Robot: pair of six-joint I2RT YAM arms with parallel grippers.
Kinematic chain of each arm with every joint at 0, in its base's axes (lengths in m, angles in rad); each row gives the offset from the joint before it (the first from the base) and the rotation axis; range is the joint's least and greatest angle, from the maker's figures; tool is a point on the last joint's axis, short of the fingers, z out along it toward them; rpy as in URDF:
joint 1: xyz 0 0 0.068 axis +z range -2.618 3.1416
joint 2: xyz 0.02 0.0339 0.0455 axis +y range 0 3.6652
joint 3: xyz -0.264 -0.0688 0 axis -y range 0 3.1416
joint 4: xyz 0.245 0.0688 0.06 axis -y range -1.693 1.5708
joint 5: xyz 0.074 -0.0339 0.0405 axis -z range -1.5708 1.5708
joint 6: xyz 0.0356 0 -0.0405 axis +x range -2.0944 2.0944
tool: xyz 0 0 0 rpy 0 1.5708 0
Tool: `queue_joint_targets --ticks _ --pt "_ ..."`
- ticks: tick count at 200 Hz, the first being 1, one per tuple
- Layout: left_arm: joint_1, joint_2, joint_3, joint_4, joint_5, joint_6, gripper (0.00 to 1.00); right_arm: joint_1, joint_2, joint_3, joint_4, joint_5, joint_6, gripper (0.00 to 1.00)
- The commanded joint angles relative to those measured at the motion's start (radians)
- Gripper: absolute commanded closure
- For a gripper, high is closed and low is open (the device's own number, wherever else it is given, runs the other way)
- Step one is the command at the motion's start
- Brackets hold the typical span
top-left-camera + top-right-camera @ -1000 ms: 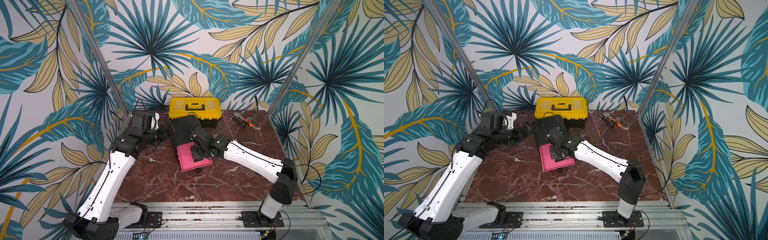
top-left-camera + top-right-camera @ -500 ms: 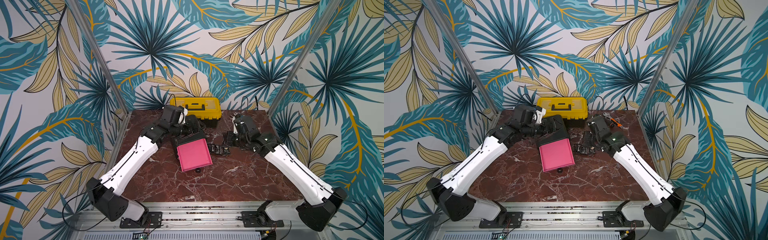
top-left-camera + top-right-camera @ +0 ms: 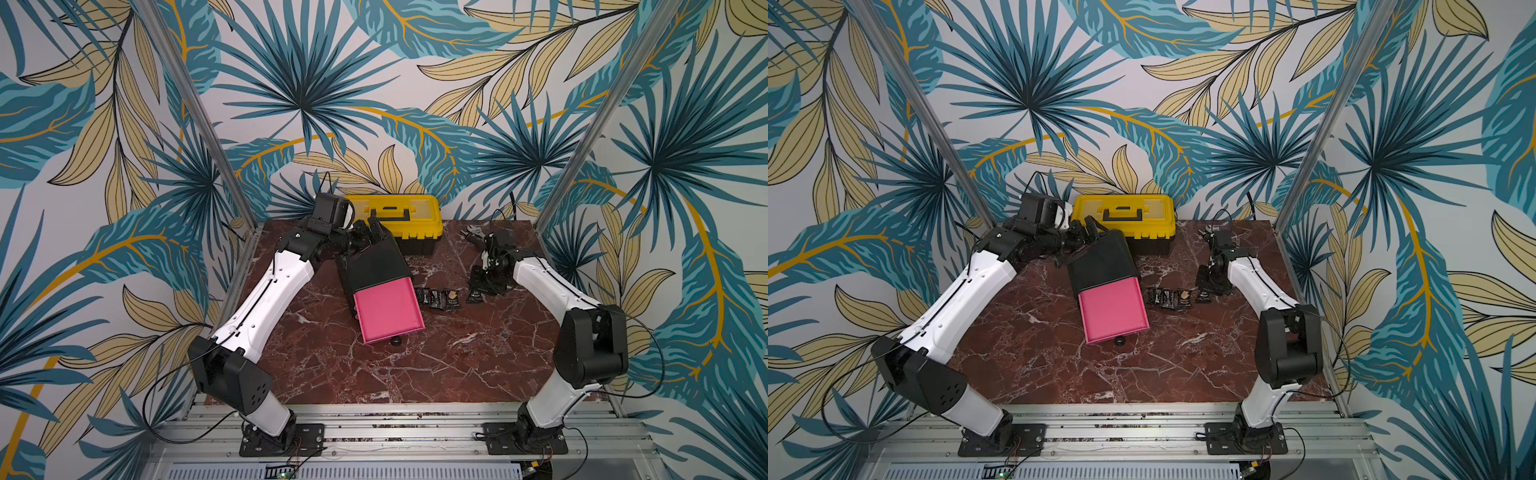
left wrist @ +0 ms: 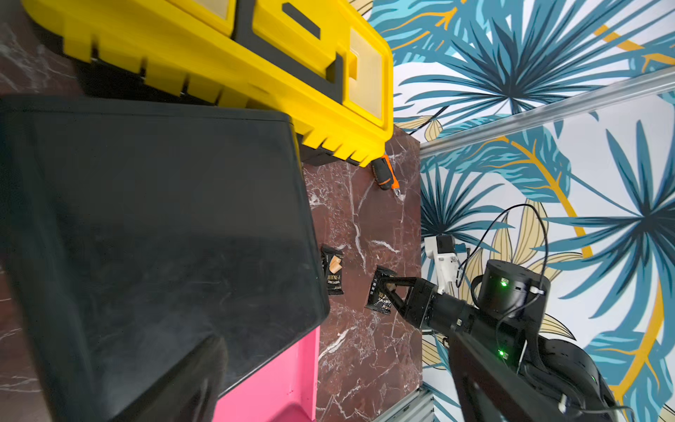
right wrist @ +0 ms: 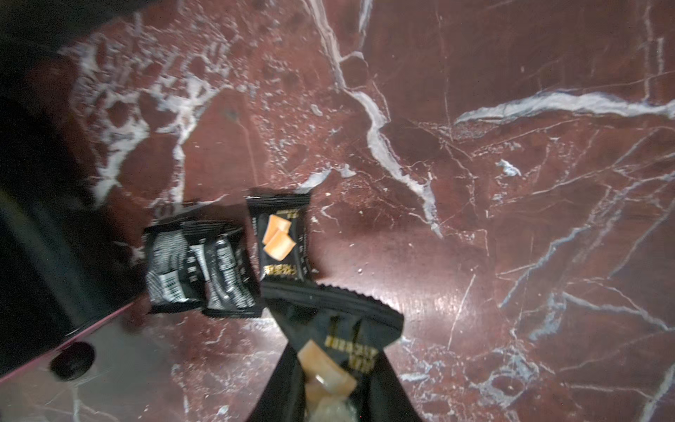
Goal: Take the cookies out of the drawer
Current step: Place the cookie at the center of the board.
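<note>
Though cut off at the wrist view's edge, black cookie packet (image 5: 328, 318) pinched in right gripper (image 4: 382, 295); left gripper (image 3: 372, 235), spread unclear.

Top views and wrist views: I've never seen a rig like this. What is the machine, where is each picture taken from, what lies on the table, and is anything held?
Two robot arms stand at the near edge of the table, each ending in a two-fingered gripper. The two wide pictures look down from overhead; the other two come from cameras on the wrists. On the table: a yellow toolbox, a black case with its pink drawer pulled out, hand tools, three black cookie packets. The right gripper holds a fourth packet. The left gripper is at the case's back; its grip is unclear.
</note>
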Motion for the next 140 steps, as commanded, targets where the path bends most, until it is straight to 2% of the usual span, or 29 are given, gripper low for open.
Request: queue_joint_targets --ticks 1,41,70,140 --pt "-0.001 -0.048 -0.043 -0.051 -0.064 -0.004 0.0 -0.006 0.067 0.045 0.022 -0.022 -0.057 0.73" --pt "0.008 -0.063 -0.084 -0.034 -0.086 -0.027 0.0 -0.007 0.152 0.065 0.034 -0.019 -0.071 0.73" --pt "0.012 -0.016 -0.029 -0.042 -0.088 -0.023 0.0 -0.008 0.197 0.074 0.034 -0.032 -0.087 0.72" --pt "0.016 0.023 0.0 -0.036 -0.094 -0.02 0.0 -0.006 0.214 0.042 0.027 -0.056 -0.118 0.69"
